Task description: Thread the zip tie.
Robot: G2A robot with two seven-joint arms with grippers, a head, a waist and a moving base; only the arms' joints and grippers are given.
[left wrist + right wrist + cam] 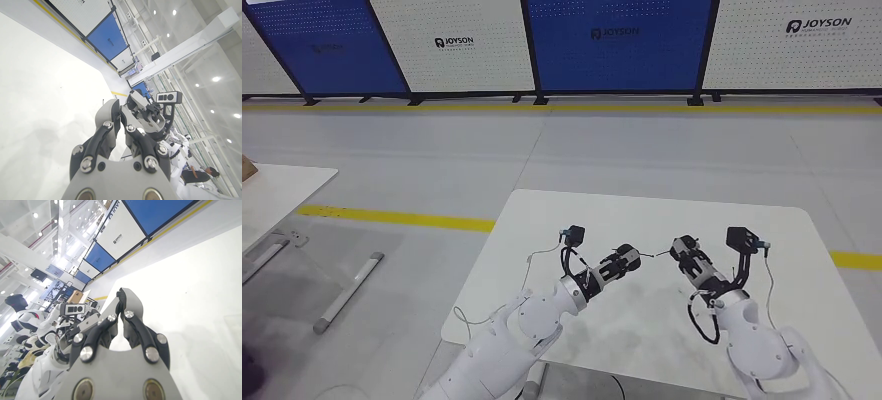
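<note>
Above the white table (542, 230), the left gripper (637, 261) and right gripper (675, 250) face each other a little apart, each pinched narrow (pads pressed together) on an end of the thin zip tie (656, 255) spanning between them.

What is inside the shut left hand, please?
A thin dark strand, probably the zip tie, pokes from the left hand toward the right hand. Whatever lies between the fingers is covered.
</note>
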